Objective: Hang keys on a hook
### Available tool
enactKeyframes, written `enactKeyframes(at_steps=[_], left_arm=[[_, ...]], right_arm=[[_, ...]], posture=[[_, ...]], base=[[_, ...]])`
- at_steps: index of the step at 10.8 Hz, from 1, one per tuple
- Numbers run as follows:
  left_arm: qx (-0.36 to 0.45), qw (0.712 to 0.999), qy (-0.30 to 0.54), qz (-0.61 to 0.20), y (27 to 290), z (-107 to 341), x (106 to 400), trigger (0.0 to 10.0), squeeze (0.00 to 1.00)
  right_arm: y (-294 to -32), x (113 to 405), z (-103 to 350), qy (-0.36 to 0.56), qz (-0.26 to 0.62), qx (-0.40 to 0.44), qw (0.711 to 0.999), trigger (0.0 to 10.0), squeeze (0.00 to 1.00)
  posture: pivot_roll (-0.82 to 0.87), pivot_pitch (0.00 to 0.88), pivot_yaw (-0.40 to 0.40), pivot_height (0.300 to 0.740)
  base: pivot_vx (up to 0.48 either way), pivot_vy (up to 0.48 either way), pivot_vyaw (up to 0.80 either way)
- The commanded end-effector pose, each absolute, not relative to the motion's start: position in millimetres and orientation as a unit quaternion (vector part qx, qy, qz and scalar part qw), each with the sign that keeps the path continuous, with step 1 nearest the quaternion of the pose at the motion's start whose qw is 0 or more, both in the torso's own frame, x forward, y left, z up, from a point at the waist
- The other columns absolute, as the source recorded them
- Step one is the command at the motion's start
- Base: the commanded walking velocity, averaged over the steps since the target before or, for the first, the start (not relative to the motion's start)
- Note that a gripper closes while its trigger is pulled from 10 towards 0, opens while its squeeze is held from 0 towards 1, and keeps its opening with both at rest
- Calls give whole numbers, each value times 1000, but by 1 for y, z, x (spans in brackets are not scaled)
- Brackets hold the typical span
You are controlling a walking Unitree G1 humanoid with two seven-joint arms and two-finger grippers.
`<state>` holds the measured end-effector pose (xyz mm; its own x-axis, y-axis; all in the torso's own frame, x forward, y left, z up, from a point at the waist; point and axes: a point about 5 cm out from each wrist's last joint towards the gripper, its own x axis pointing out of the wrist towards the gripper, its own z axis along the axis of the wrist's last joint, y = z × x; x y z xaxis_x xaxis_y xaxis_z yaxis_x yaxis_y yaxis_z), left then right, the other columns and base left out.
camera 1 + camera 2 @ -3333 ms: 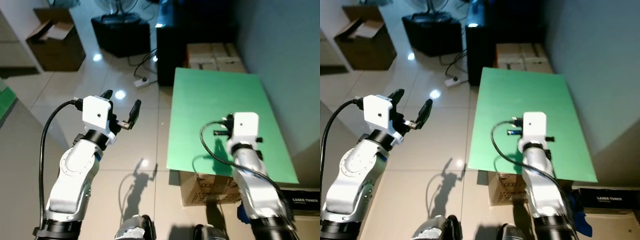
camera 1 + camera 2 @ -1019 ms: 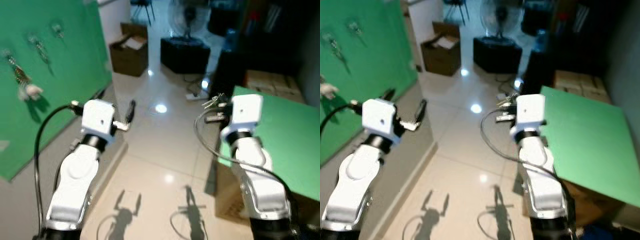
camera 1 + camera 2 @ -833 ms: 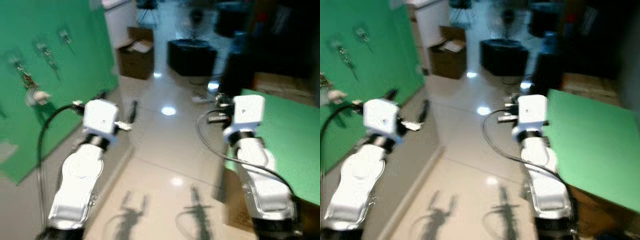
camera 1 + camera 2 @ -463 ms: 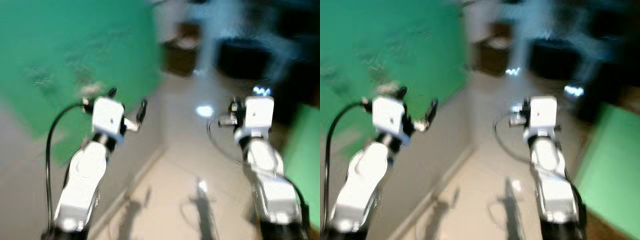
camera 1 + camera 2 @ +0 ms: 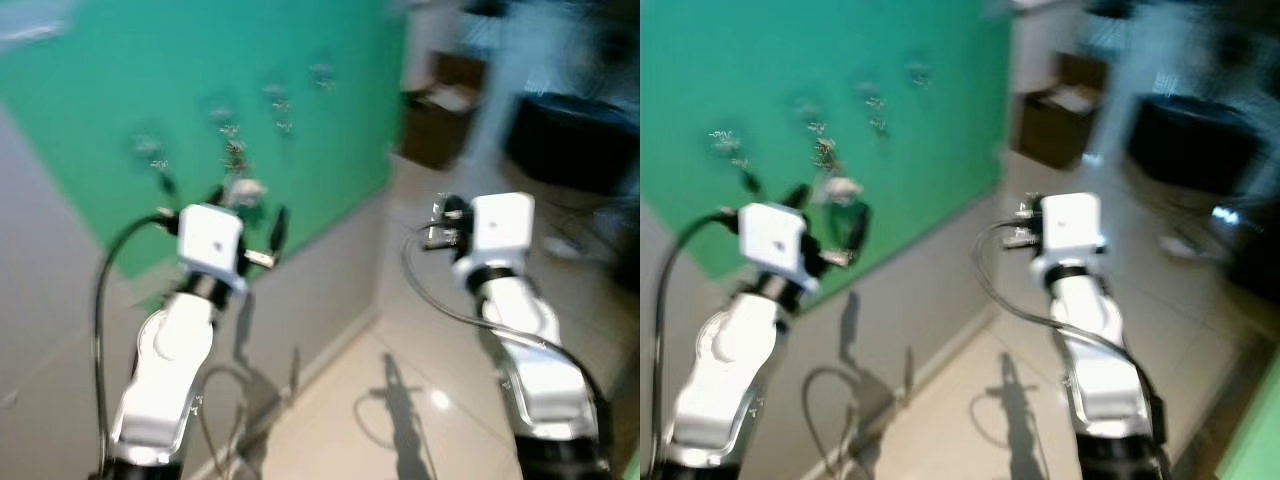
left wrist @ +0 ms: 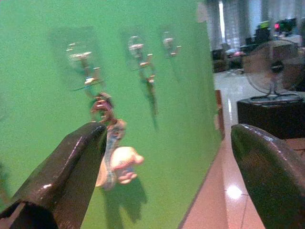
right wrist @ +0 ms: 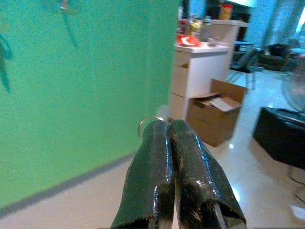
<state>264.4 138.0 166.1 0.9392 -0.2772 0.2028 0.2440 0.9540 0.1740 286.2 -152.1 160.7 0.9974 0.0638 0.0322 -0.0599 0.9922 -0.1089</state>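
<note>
**Q:** Where are the keys?

**A:** The keys (image 7: 150, 121) are being held in the right pincer (image 7: 170, 138), whose two black fingers are clenched together with only a thin metal ring poking out above their tips. In the head views, a small blurred bunch of metal is showing at the front of the raised right pincer (image 5: 440, 222), out over the tiled floor (image 5: 440, 400).

**Q:** And the hook?

**A:** A row of small hooks (image 6: 136, 47) is sitting on a green wall panel (image 5: 120, 90) to the robot's left. Several are already carrying key bunches, and one has a pale charm (image 6: 119, 164) dangling from it. At least one hook (image 6: 169, 42) at the end of the row is looking free, though blur is making that hard to confirm.

**Q:** What is the left arm doing?

**A:** The left pincer (image 5: 248, 215) is raised in front of the panel with its fingers spread wide and grasping nothing.

**Q:** How far along is the task?

**A:** I judge it to be partway. The keys are in hand and the panel is facing the robot, but the right pincer is well apart from the hooks. Closing in, lining the ring up with a free hook and letting go are all still to do.
</note>
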Motion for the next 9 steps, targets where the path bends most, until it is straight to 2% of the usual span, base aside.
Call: enactKeyframes(at_steps=[1,3,6,9], left_arm=[[77,982,-117,-130,144,169,260,10000,0],[74,982,-120,-129,144,167,252,10000,0],[72,983,-118,-125,143,164,243,10000,0],[87,983,-107,-123,140,160,235,10000,0]], right_arm=[[-144,285,158,-11,62,-45,997,10000,0],[-143,282,153,-3,83,-64,994,10000,0],[-147,276,149,1,83,-67,994,10000,0],[-146,268,144,6,87,-58,994,10000,0]], posture=[[-2,0,16,740],[8,0,-1,740],[21,0,-22,740],[22,0,-18,740]], base=[[0,0,0],[0,0,0],[0,-349,0],[0,-396,500]])
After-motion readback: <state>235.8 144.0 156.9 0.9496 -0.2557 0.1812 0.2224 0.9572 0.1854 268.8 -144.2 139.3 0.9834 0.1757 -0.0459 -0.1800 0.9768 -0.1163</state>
